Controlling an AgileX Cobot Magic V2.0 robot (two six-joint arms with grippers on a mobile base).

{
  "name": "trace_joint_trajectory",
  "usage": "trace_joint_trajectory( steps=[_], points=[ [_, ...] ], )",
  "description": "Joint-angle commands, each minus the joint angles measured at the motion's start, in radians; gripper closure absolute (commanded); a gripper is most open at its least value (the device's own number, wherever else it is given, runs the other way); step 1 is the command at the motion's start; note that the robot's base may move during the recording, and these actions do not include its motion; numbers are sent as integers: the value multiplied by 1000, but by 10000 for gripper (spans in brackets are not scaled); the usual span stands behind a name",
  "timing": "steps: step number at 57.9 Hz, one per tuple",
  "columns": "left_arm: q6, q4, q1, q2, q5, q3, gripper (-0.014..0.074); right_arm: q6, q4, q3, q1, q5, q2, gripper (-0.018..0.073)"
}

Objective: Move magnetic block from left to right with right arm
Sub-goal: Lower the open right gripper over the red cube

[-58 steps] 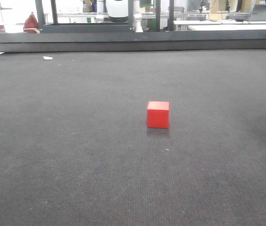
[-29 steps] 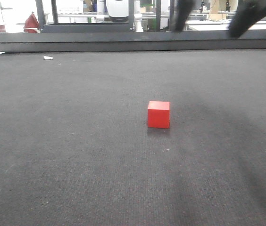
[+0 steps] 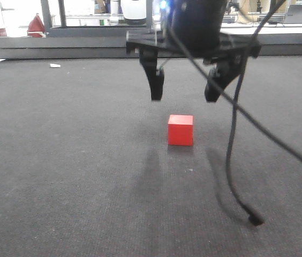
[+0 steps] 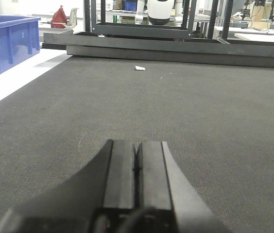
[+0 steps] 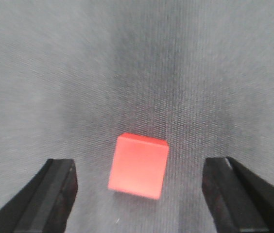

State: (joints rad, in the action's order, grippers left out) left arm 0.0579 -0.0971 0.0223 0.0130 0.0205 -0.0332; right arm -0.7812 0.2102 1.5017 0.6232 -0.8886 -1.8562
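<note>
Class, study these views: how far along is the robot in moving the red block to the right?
Done: the right tool hangs open above the block. In hand: lining up, one finger each side in the wrist view. Left: lower, grip, lift, carry right, release. The left tool sits shut.

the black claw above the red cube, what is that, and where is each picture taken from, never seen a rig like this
It is a two-armed robot. The claw is its right gripper, open, hanging just above the magnetic block, which sits on a dark mat; nothing is held. The front view looks across the mat. The right wrist view looks down from that arm, its fingers framing the block. The left wrist view shows the left gripper, shut and empty, with a blue bin off to one side.
</note>
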Motion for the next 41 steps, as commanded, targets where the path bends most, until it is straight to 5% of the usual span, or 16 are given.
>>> trace_joint_trajectory(
  steps=[1, 23, 41],
  points=[
    [-6, -5, 2, 13, -81, -8, 722, -3, 22, 35, -3, 26, 23, -64],
    [-6, -5, 2, 13, -81, -8, 722, -3, -4, 35, -20, 57, -55, -39],
    [-6, -5, 2, 13, -81, -8, 722, 0, -12, 35, -31, 45, -51, 337]
  ],
)
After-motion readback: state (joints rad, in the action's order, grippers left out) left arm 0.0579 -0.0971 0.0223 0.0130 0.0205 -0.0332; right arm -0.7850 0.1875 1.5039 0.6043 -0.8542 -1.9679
